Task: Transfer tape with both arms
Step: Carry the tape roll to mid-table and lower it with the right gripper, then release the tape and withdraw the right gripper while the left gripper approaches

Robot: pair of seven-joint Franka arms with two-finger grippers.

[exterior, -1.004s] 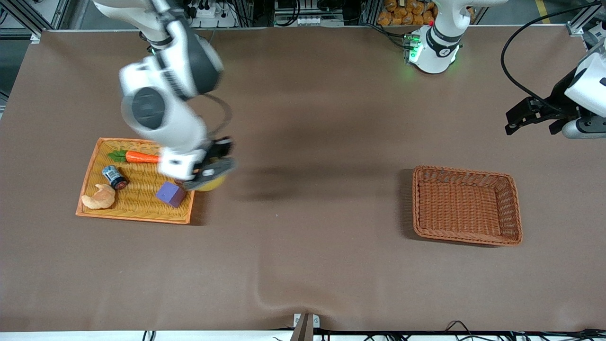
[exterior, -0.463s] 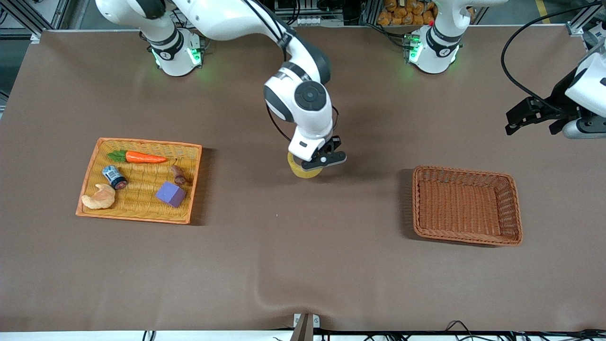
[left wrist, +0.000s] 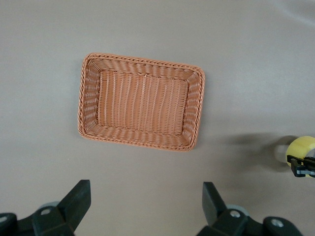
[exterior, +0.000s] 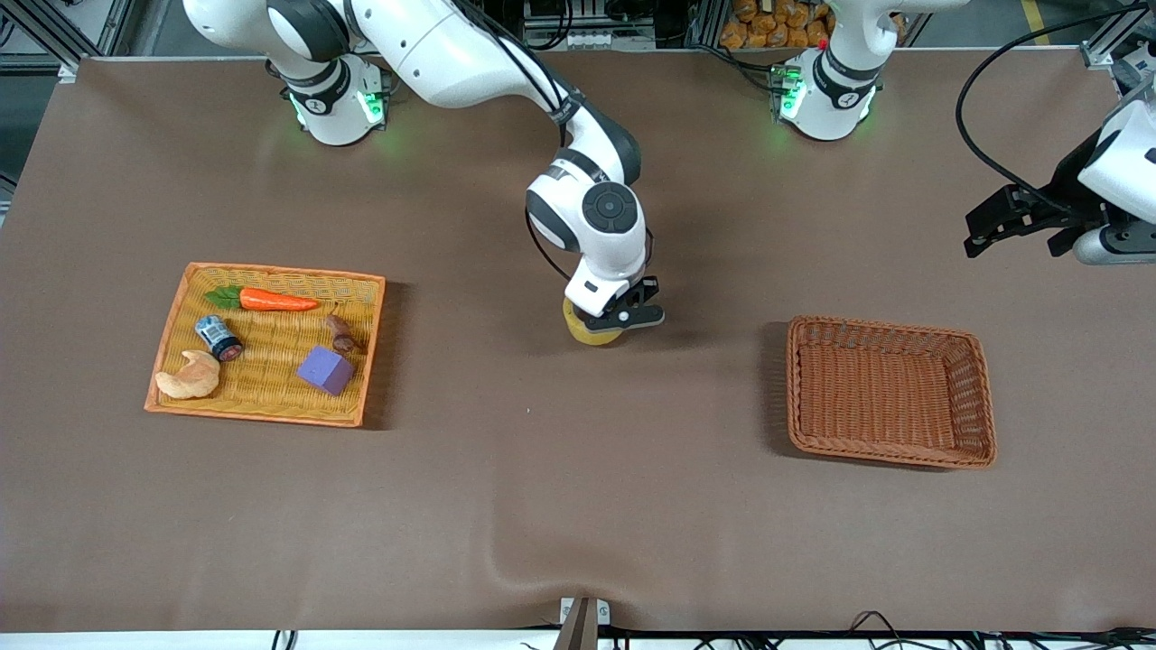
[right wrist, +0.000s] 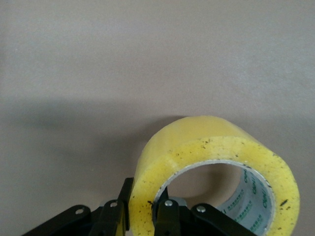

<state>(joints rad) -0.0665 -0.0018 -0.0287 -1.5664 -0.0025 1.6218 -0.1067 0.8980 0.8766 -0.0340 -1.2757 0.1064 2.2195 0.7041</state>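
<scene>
since leaving tray (exterior: 172,343) — right gripper (exterior: 612,327) carries tape (exterior: 587,330) mid-table

We see a brown-covered table (exterior: 578,506) edged by aluminium framing (exterior: 54,27), with cables (exterior: 885,623) trailing along its near edge.

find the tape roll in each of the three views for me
Front view: the tape is at the table's middle, between the flat tray and the brown basket, pinched by the right gripper.
Left wrist view: the tape is a small yellow ring at the picture's edge, well apart from the brown basket.
Right wrist view: the tape fills the foreground, its wall between the right gripper's fingers.
Shared landmark: the bare brown tablecloth.
</scene>
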